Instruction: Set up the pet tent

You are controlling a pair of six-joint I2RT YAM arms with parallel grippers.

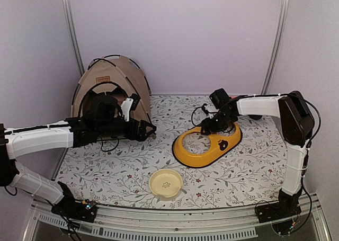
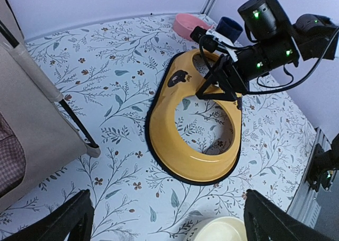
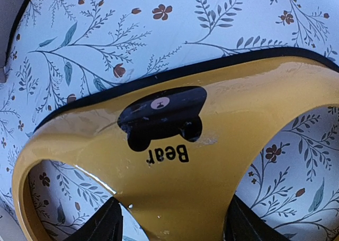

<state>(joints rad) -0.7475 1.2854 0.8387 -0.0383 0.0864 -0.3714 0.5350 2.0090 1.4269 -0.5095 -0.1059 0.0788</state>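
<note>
The pet tent [image 1: 114, 79] sits at the back left corner of the desk [image 1: 254, 161], tight against the wall, its dome up and its thin black poles arched over the top. The left claw [image 2: 169, 209] hangs well above the desk just in front of it, fingers spread wide with nothing between them. Across the desk, the right claw [image 2: 219, 92] is down on the yellow feeder tray [image 1: 212, 155], its fingers flanking the bridge between the two holes. I can't tell whether they are pressing on it or only straddling it.

The tent looks light and soft-walled, fabric stretched over springy rods, so I expect it to slide or tip with a small push and the cloth to give under a pinch. The best hold looks like the front pole [image 2: 79, 125], where it runs down to the lower corner below the left claw, or the hem there. A grip on the fabric alone would likely just pucker it.

A lot is out of sight. From above, the left arm covers most of the doorway, and no pompom toy shows. The left wrist view cuts the tent off at its edge, showing only a strip of wall and a sliver of checked cushion [image 2: 8, 164] inside. The tent's rear and far base corners are hidden.
</note>
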